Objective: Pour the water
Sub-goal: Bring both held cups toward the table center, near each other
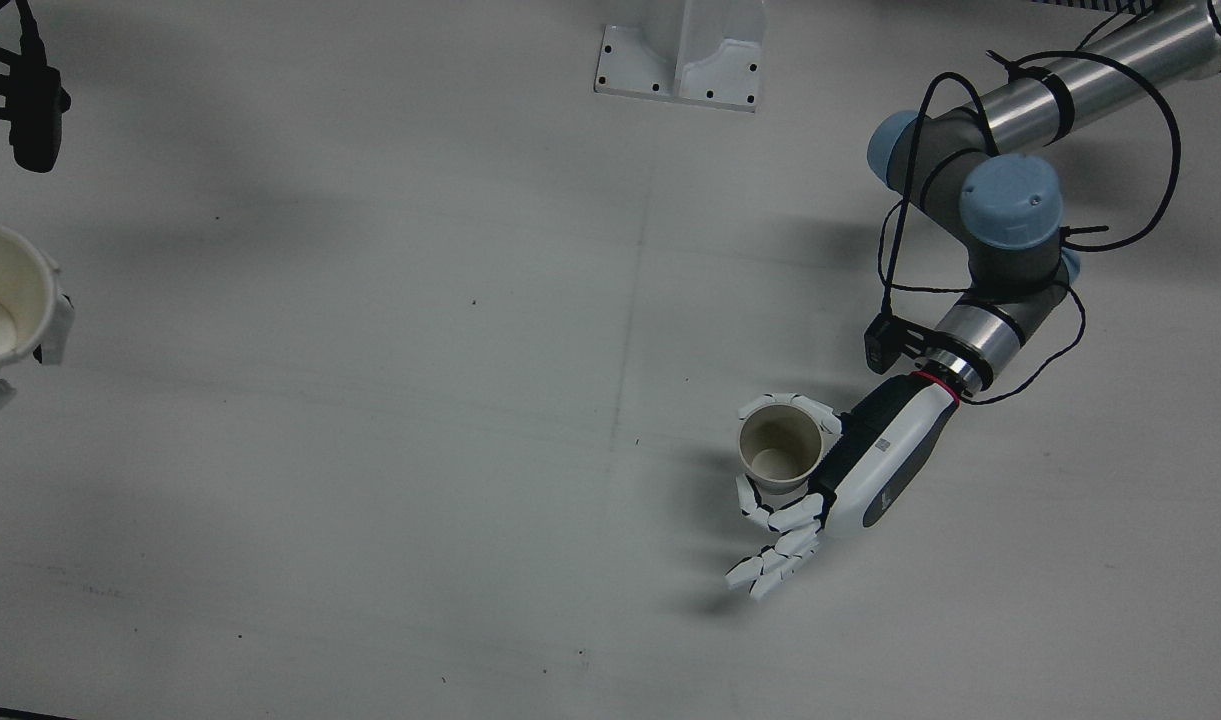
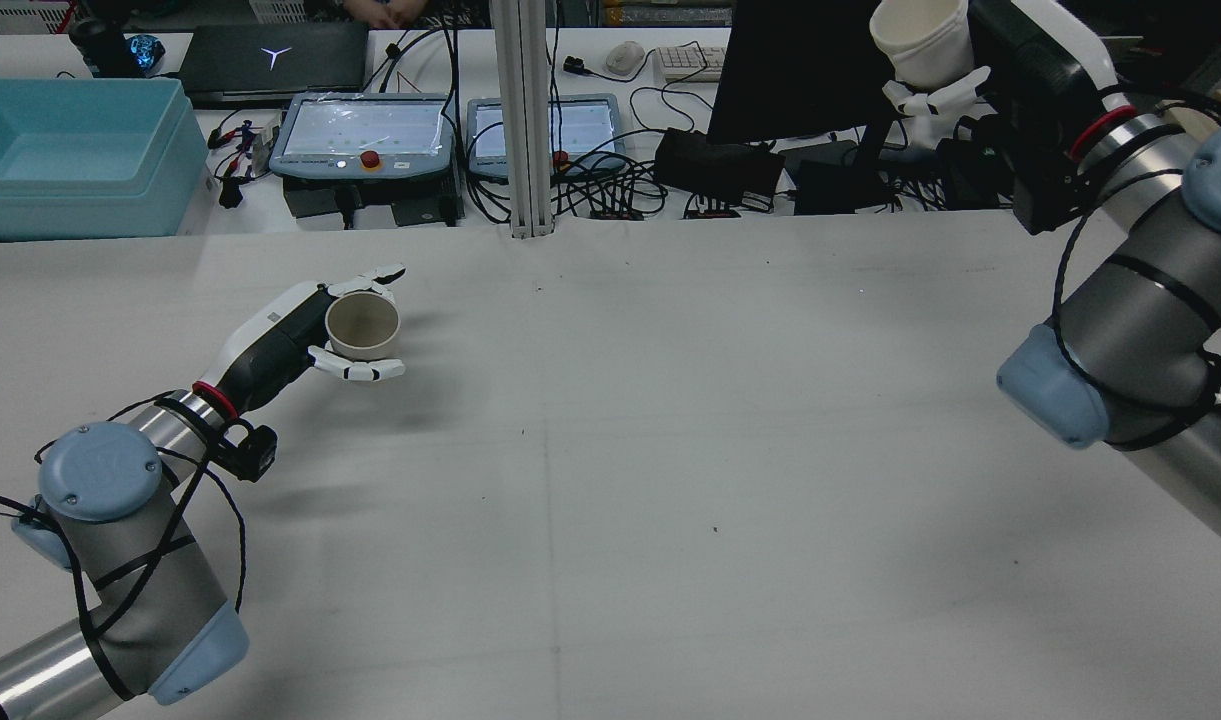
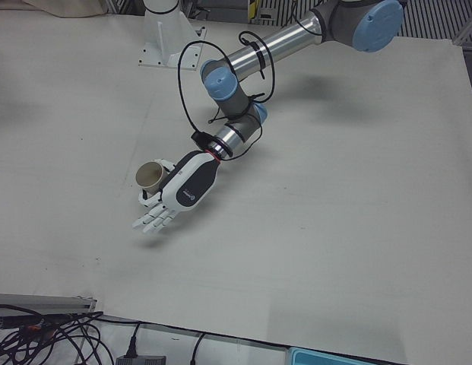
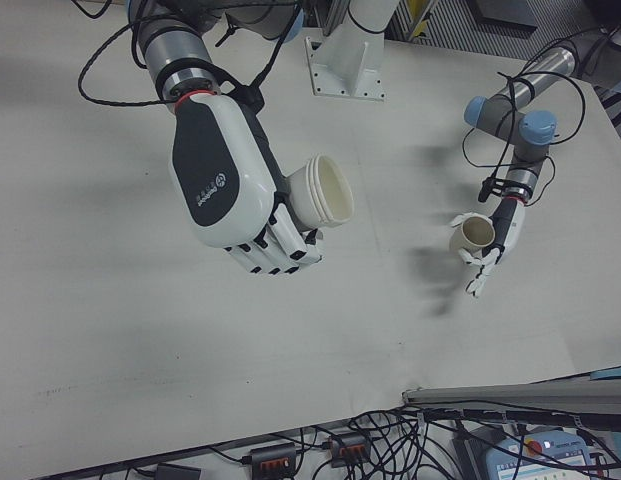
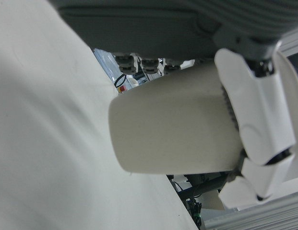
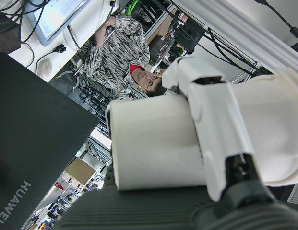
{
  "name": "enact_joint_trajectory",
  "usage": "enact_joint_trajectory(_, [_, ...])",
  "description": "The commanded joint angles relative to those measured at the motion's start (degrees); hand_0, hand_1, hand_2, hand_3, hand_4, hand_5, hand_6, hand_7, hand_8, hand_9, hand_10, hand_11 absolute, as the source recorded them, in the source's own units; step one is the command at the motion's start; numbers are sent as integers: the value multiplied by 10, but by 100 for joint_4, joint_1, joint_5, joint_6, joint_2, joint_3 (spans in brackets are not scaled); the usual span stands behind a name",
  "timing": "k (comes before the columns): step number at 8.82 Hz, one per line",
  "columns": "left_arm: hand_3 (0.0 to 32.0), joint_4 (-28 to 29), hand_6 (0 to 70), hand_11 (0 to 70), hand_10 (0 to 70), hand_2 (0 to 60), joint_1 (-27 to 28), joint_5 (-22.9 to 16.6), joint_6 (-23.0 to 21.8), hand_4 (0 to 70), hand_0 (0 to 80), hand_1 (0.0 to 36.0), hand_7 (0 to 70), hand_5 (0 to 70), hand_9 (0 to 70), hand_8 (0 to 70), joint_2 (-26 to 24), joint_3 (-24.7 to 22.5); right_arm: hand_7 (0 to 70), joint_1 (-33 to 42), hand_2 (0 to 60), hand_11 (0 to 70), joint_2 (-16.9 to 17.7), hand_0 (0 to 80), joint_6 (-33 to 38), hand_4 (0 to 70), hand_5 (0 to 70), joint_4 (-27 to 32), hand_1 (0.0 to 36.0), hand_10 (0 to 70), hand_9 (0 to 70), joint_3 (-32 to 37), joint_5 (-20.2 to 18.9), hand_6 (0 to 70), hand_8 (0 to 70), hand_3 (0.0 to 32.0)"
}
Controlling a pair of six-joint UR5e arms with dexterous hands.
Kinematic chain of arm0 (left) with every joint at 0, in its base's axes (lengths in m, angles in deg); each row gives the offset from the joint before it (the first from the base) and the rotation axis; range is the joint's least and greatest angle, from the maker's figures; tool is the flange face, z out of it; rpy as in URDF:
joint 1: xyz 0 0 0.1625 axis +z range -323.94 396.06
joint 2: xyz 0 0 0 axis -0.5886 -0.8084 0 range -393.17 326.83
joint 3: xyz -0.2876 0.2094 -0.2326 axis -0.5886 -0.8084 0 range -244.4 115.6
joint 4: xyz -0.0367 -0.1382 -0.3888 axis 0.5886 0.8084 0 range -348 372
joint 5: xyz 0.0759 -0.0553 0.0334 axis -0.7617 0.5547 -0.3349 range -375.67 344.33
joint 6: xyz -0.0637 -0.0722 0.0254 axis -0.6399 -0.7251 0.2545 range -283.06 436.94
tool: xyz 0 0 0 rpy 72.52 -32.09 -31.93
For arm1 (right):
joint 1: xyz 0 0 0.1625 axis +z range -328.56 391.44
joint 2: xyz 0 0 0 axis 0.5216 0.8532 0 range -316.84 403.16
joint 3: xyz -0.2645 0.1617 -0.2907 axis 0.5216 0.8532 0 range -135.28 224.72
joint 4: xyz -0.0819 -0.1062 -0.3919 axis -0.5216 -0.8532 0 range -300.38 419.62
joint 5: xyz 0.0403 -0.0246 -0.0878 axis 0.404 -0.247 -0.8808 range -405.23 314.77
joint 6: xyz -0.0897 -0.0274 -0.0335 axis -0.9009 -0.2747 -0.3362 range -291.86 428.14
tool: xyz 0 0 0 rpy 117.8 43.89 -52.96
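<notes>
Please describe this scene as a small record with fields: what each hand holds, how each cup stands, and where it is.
left hand: shut on the tan paper cup
tan paper cup: upright, low over the table, inside looks empty
right hand: shut on the white paper cup
white paper cup: held high above the table, far from the tan one
water: none visible
pour: not yet begun

"HUAWEI" reads along the dark monitor back (image 6: 33,158); nothing else legible.
</notes>
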Motion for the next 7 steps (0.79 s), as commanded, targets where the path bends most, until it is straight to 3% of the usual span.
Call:
enact_joint_trajectory(1, [0, -69, 91, 70, 34, 600, 436, 2, 198, 322, 459, 360, 114, 632, 57, 39, -753, 593, 674, -578, 380, 556, -291, 800, -568, 109, 700, -349, 360, 364, 551, 14, 331, 389, 390, 0])
enact_joint_trajectory(3, [0, -43, 92, 70, 34, 600, 464, 2, 225, 321, 458, 360, 113, 633, 58, 40, -1114, 929, 685, -1245, 386, 564, -484, 800, -1156, 116, 700, -455, 360, 369, 537, 84, 735, 395, 378, 0])
enact_joint_trajectory(5, [0, -43, 93, 73, 36, 600, 464, 2, 225, 321, 458, 360, 114, 635, 60, 41, -1299, 1044, 692, -1992, 400, 628, -686, 800, -1763, 119, 700, -455, 360, 416, 531, 347, 1315, 402, 374, 0])
enact_joint_trajectory(7, [0, -95, 96, 72, 35, 600, 464, 2, 225, 323, 460, 360, 117, 645, 59, 40, -1397, 1035, 690, -2556, 398, 641, -1010, 800, -2203, 124, 700, -447, 360, 425, 517, 838, 1737, 400, 362, 0])
